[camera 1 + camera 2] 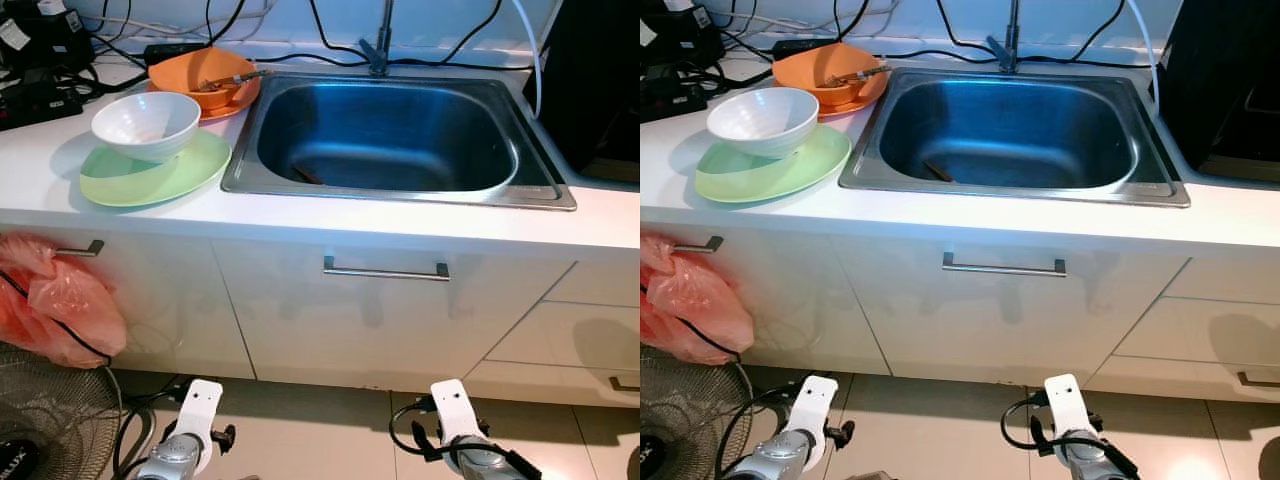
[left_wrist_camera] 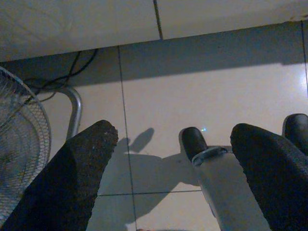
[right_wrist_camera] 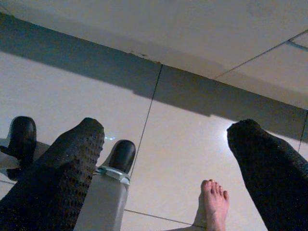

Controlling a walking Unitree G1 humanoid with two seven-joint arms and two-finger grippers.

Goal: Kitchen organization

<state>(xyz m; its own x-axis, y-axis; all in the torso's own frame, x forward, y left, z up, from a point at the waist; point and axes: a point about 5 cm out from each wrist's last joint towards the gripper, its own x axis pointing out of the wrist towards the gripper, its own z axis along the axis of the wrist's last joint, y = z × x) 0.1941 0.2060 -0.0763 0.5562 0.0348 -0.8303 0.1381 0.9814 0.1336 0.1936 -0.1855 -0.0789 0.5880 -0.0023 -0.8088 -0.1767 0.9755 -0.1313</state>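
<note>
A white bowl [image 1: 145, 122] sits on a pale green plate [image 1: 150, 172] on the white counter, left of the steel sink [image 1: 398, 192]. Behind them an orange bowl [image 1: 200, 72] rests on an orange plate, with a utensil [image 1: 232, 78] lying across it. A dark utensil [image 1: 305, 175] lies in the sink basin. Both arms hang low in front of the cabinets, the left arm [image 1: 192, 428] and the right arm [image 1: 455, 420]. The left gripper [image 2: 173, 139] is open over the floor tiles and holds nothing. The right gripper [image 3: 166, 130] is open too, also over bare tiles.
A faucet [image 1: 378, 45] stands behind the sink, with cables and power strips [image 1: 40, 92] at the back left. A drawer handle [image 1: 385, 270] is below the sink. A red plastic bag [image 1: 60, 300] hangs at the left above a floor fan [image 1: 45, 420]. A person's bare foot [image 3: 214, 202] is near the right gripper.
</note>
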